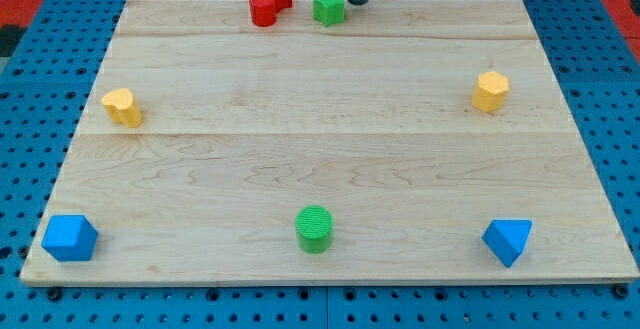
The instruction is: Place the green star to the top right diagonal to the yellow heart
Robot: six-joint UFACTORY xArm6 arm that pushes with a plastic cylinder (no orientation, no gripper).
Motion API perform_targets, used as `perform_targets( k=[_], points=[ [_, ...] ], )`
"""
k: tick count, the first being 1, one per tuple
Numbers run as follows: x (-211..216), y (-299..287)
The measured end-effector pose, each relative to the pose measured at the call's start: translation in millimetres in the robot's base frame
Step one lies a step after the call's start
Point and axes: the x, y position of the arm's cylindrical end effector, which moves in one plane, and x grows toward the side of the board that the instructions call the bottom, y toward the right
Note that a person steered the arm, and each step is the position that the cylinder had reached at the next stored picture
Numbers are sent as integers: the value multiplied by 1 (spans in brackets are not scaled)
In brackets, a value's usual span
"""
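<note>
The green star (pixel 328 7) lies at the view's top edge of the wooden board (pixel 330 119), near the middle. My tip (pixel 357 1) stands just to the star's right, close beside it; whether it touches I cannot tell. The yellow heart (pixel 122 107) lies far off at the view's left. A second yellow block, a hexagon (pixel 490 91), lies at the view's right.
Two red blocks (pixel 270 1) sit together just left of the green star. A green cylinder (pixel 315 229) stands at the bottom middle. A blue block (pixel 69 237) lies at the bottom left and a blue triangle (pixel 508 240) at the bottom right.
</note>
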Motion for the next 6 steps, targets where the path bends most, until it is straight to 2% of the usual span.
perform_targets(
  k=[1, 2, 4, 5, 6],
  points=[
    [20, -71],
    [42, -78],
    [125, -132],
    [94, -133],
    [80, -156]
  ],
)
